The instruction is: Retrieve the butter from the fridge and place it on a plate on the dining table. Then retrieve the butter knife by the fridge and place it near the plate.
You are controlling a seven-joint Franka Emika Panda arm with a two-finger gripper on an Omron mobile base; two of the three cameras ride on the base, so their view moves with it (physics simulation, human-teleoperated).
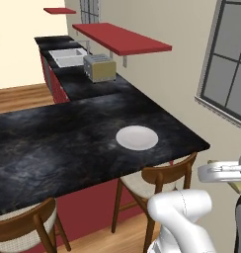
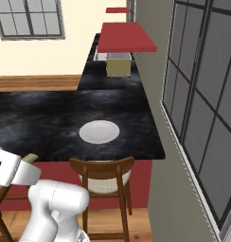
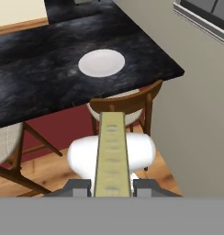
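While the gripper [image 3: 112, 186] grips the butter [image 3: 112, 151] between nearly closed fingers, seemingly firmly, white plate [image 1: 137, 137] bare on the dining table [image 1: 53, 143], wooden chair [image 2: 104, 176] tucked beneath.

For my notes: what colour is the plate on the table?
White; the plate shows best in the hand view.

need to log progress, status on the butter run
Tool shut on the butter, held short of the dining table. Plate bare, near the table's window end. Wooden chair sits between tool and plate.
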